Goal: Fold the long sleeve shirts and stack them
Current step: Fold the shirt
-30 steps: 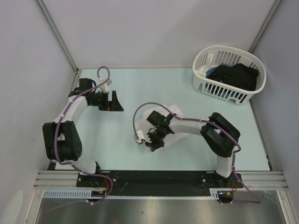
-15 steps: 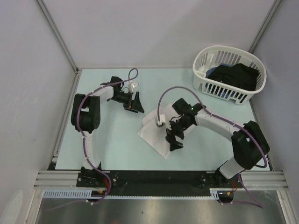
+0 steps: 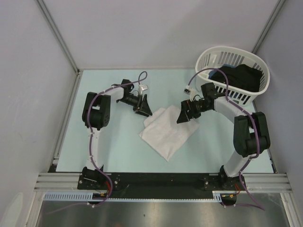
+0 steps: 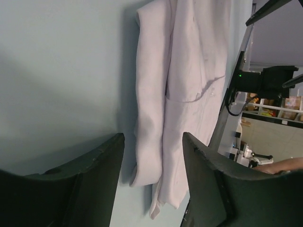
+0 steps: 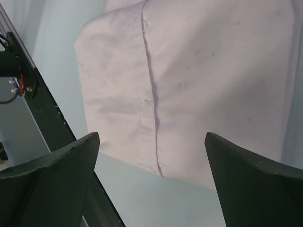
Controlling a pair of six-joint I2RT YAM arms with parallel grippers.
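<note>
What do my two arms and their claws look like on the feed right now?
Both arms match. The left arm and right arm have white links with bulky black joints. A purple cable loops along each, carrying a small white connector near the wrist. The left claw and right claw are black, each with two broad matte fingers that taper toward the tips.

- Left arm [image 3: 91,146]: white tubular links between bulky black joint housings.
- Right arm [image 3: 234,158]: same build, with white links and black joints.
- Left end effector [image 3: 143,108]: two matte black fingers [image 4: 71,189], broad and wedge-shaped, with rounded edges.
- Right end effector [image 3: 183,115]: matching pair of black fingers [image 5: 47,175].
- Purple cable [image 3: 112,88]: one loops along each arm and ends in a small white connector [image 3: 143,88] near the wrist.
- Mounting: both bases sit on a black plate [image 3: 156,182] over a silver slotted rail [image 3: 265,178].
</note>
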